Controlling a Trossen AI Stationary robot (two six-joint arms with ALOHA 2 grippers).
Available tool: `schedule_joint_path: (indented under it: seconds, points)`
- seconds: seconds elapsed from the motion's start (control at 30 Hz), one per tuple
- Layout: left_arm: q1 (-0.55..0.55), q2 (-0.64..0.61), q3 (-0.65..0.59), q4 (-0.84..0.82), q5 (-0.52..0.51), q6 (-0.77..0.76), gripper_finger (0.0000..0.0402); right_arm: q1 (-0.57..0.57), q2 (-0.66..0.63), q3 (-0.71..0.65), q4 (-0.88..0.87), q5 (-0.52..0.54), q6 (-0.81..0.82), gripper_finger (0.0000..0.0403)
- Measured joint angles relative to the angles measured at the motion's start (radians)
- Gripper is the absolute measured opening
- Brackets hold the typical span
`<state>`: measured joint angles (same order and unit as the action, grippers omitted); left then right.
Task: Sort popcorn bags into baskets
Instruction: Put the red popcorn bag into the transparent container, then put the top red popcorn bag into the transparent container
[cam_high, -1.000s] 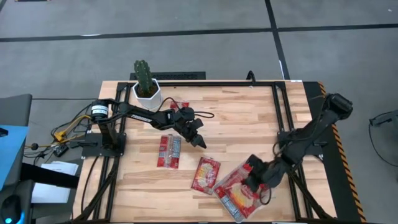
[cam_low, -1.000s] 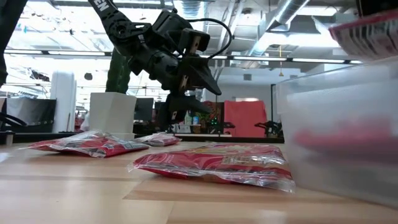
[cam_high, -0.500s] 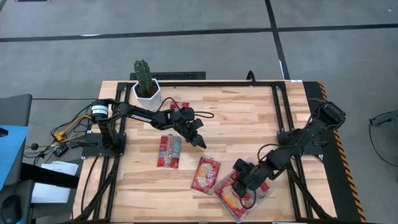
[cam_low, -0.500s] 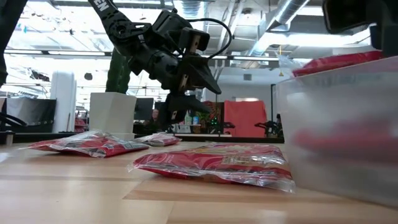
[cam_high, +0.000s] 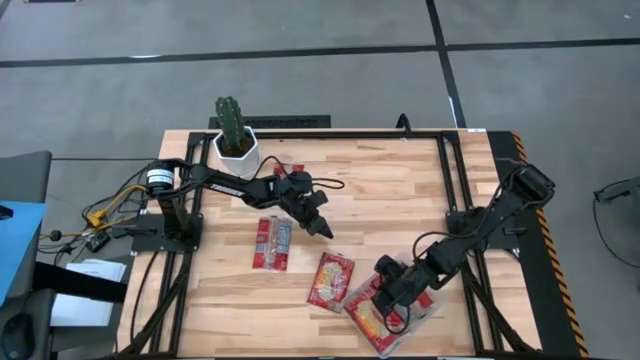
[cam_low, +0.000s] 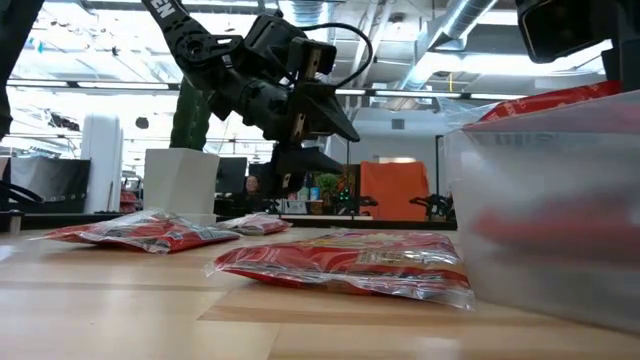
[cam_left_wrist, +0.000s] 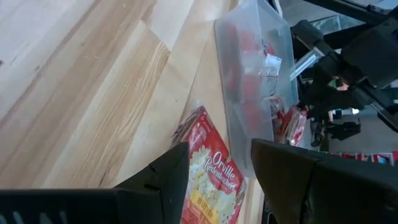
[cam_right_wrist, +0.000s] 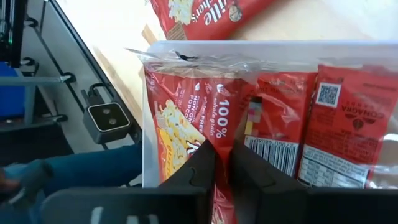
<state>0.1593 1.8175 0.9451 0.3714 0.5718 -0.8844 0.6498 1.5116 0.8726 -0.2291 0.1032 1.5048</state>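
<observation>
**Q:** High view first: where do your two arms stand?

**A:** Your right gripper (cam_high: 392, 293) hangs low over the clear tray (cam_high: 425, 312) at the table's near right corner. Your left gripper (cam_high: 318, 222) hovers above mid-table, just beyond the loose bags.

**Q:** What is the right one holding?

**A:** In the right wrist view its fingers (cam_right_wrist: 202, 168) are pinched on a red bag (cam_right_wrist: 186, 134), nipping its edge so the flat packet hangs over the tray, above other bags (cam_right_wrist: 323, 124) already lying inside. That edge grip likely lets the bag drop flat when you let go.

**Q:** And the left?

**A:** Its fingers (cam_left_wrist: 168, 177) are spread apart and hold nothing. They point toward a bag (cam_left_wrist: 208, 171) lying just beside the tray wall (cam_left_wrist: 249, 99).

**Q:** Which bags are not yet sorted?

**A:** Three lie on the wood: a red-and-grey-blue one (cam_high: 272, 243) left of centre, a wider red one (cam_high: 331, 280) touching the tray's corner, and a small one (cam_high: 292, 169) near the cactus pot (cam_high: 237, 152).

**Q:** How far along are you?

**A:** Judging by the tray's contents, past halfway.
</observation>
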Motion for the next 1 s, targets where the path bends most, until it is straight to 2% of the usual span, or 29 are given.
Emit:
schedule_joint_path:
  seconds: [0.2, 0.4, 0.57, 0.67, 0.73, 0.87, 1.0]
  points:
    - [0.0, -0.066, 0.0, -0.015, 0.031, 0.027, 0.0164, 0.0, -0.003, 0.0, 0.002, 0.0, 0.01, 0.0083]
    - [0.018, -0.242, 0.0, -0.161, -0.047, 0.123, 0.0164, -0.006, -0.031, 0.0, 0.0, 0.0, -0.007, 0.0152]
    - [0.021, -0.389, 0.001, -0.379, -0.176, 0.206, 0.0164, -0.012, -0.07, 0.0, 0.002, 0.001, -0.009, 0.0218]
    - [0.021, -0.45, 0.001, -0.506, -0.24, 0.251, 0.0164, -0.018, -0.089, 0.0, -0.002, 0.001, 0.004, 0.0241]
    - [0.021, -0.479, 0.001, -0.59, -0.304, 0.293, 0.0164, -0.018, -0.105, 0.0, -0.002, 0.001, 0.006, 0.0247]
    - [0.018, -0.492, 0.001, -0.724, -0.495, 0.364, 0.0164, -0.029, -0.166, 0.0, -0.024, 0.001, 0.005, 0.0246]
    - [0.023, -0.468, 0.001, -0.77, -0.641, 0.41, 0.0164, -0.054, -0.233, 0.0, -0.066, 0.052, 0.006, 0.0238]
